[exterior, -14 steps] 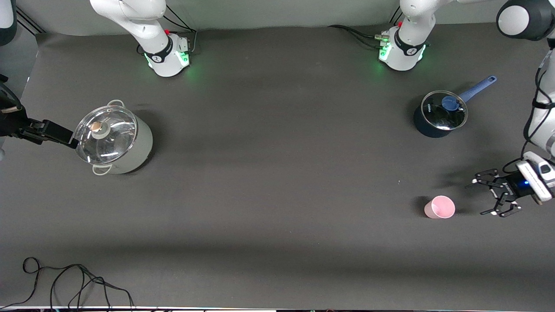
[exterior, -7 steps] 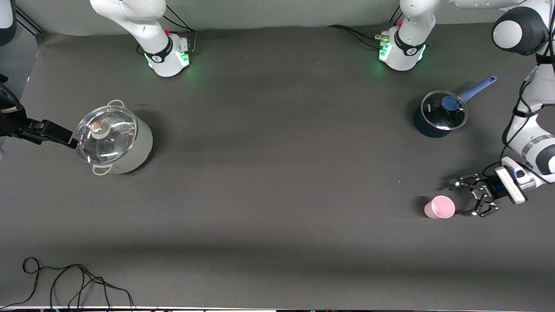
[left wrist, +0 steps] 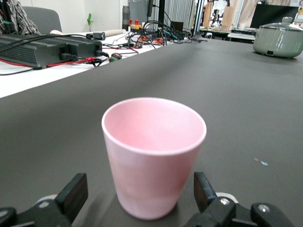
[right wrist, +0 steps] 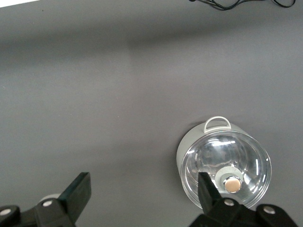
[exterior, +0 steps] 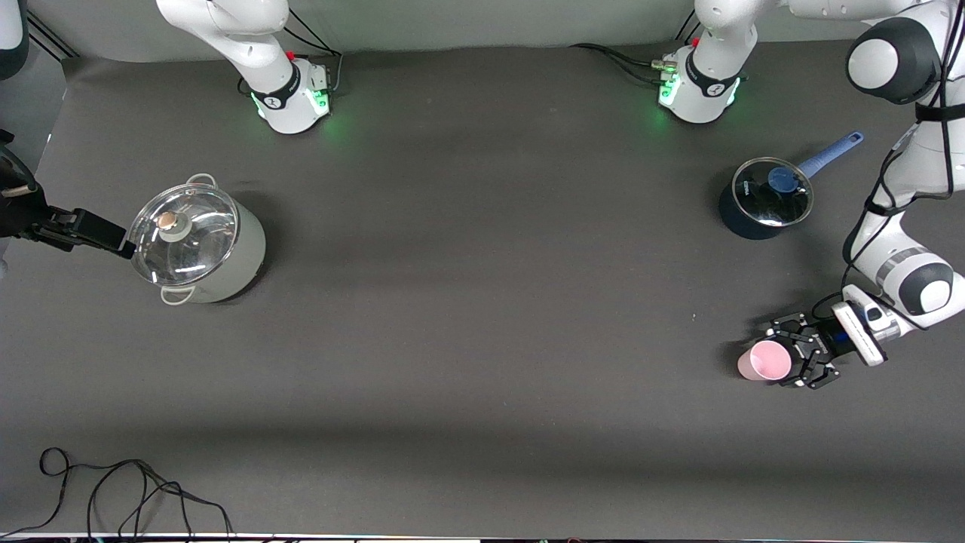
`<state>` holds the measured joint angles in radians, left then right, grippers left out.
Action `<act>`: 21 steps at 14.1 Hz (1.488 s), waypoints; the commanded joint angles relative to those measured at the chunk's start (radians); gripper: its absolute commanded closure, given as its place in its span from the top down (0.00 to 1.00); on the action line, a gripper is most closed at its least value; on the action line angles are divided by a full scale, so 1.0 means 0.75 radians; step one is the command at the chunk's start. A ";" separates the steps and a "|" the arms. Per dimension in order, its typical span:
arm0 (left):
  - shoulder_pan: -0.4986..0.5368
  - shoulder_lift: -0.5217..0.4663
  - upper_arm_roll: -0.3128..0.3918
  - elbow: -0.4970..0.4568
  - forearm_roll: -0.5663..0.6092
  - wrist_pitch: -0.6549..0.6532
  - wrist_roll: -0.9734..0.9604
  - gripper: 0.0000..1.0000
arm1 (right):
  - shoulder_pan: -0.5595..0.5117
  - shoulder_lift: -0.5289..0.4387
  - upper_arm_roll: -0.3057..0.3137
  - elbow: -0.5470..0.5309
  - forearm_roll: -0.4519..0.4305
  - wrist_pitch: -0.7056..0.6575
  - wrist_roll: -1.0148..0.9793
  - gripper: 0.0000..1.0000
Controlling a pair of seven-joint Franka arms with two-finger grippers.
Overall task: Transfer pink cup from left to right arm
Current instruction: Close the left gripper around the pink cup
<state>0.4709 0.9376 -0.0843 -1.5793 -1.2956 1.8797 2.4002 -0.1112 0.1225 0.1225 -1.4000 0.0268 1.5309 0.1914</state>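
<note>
Right, I have the left gripper [exterior: 793, 360] low at the left arm's end of the table, its claw fingers [left wrist: 71, 196] spread wide with one on each side of the pink cup [exterior: 764, 360]. The cup stands upright on the dark table [exterior: 482, 317], mouth up, and I judge the fingers are not yet touching its wall.

My main worry is the closing. The cup looks light and tapered, so if one finger meets it first it may slide or tip over rather than sit still. Because the wall narrows toward the base, a low pinch could also let it squirt upward out of the grip.

The right gripper [exterior: 105, 237] hangs spread apart, waiting well above the level of the lidded grey pot [exterior: 197, 245], toward the right arm's end of the table. That leaves a long carry for the handover, and a weak hold could drop the cup midway. The blue saucepan [exterior: 763, 197] sits farther from the front camera than the cup, clear of my approach, I think.
</note>
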 commanded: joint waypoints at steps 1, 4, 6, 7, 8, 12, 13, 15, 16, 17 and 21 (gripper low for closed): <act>-0.037 -0.013 0.008 -0.021 -0.054 0.020 0.041 1.00 | 0.003 0.004 -0.004 0.016 -0.021 -0.012 -0.022 1.00; -0.041 -0.001 0.006 -0.032 -0.054 0.046 0.103 1.00 | 0.003 0.004 -0.004 0.016 -0.021 -0.012 -0.022 1.00; -0.045 0.002 0.006 -0.032 -0.068 0.046 0.133 0.97 | 0.001 0.004 -0.006 0.016 -0.021 -0.014 -0.022 1.00; -0.045 0.004 0.006 -0.032 -0.070 0.046 0.138 0.90 | 0.001 0.004 -0.006 0.014 -0.021 -0.014 -0.022 1.00; -0.045 0.002 0.006 -0.032 -0.070 0.046 0.138 0.78 | 0.001 0.004 -0.006 0.014 -0.021 -0.014 -0.022 1.00; -0.045 0.002 0.006 -0.032 -0.068 0.046 0.138 0.43 | 0.001 0.004 -0.006 0.012 -0.019 -0.014 -0.022 1.00; -0.047 0.000 0.006 -0.032 -0.068 0.046 0.140 0.37 | 0.001 0.004 -0.008 0.012 -0.019 -0.014 -0.022 1.00; -0.055 -0.015 0.006 -0.030 -0.068 0.048 0.138 0.33 | 0.003 0.004 -0.010 0.012 -0.019 -0.014 -0.022 1.00; -0.067 -0.037 0.006 -0.032 -0.070 0.050 0.128 0.33 | 0.003 0.004 -0.010 0.010 -0.019 -0.014 -0.022 1.00; -0.080 -0.062 0.002 -0.044 -0.076 0.060 0.125 0.32 | 0.003 0.004 -0.012 0.010 -0.019 -0.014 -0.022 1.00; -0.096 -0.307 -0.147 -0.264 -0.258 0.216 0.136 0.28 | 0.003 0.008 -0.012 0.010 -0.017 -0.020 -0.024 1.00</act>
<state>0.4136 0.8520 -0.1502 -1.6295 -1.4246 1.9667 2.4800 -0.1120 0.1231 0.1166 -1.4006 0.0268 1.5281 0.1914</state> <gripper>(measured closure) 0.335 0.000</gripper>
